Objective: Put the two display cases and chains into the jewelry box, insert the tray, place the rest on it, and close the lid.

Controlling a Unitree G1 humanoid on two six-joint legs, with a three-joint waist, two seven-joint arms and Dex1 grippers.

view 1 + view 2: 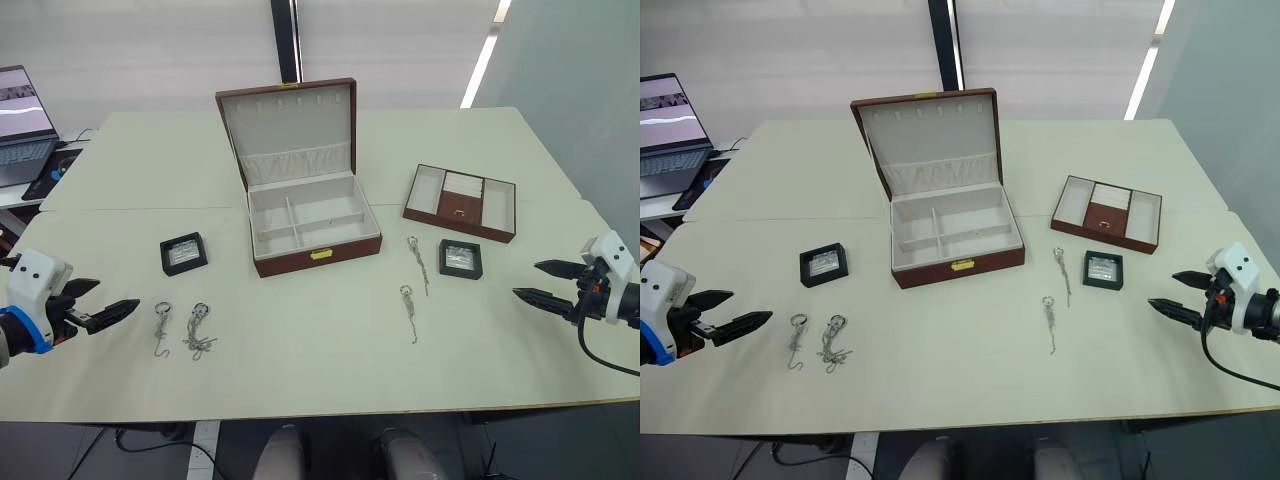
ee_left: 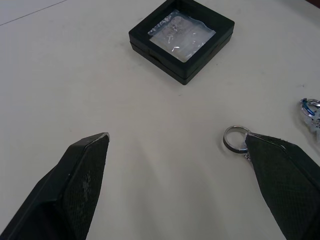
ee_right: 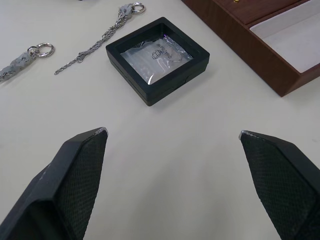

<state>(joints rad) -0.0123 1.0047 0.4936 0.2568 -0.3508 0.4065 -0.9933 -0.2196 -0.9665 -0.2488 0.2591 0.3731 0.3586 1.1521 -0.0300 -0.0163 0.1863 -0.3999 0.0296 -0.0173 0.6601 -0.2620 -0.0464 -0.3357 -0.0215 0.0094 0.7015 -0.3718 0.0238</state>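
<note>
Nothing is packed yet — the jewelry box (image 1: 305,205) stands open at the table's middle, its compartments bare, and the tray (image 1: 460,202) lies apart on its right. The left gripper (image 1: 108,309) hovers wide open over the table, just short of the left display case (image 1: 184,253) and two chains (image 1: 180,328). The right gripper (image 1: 545,283) hangs equally spread, facing the right display case (image 1: 461,258), with two more chains (image 1: 413,285) beyond it. The first step seems in hand: either arm must advance, straddle its case and close on the black frame. What each case holds under its clear film is hard to make out — and the left wrist view cuts off most of the chains, showing mainly one ring end (image 2: 235,138).
</note>
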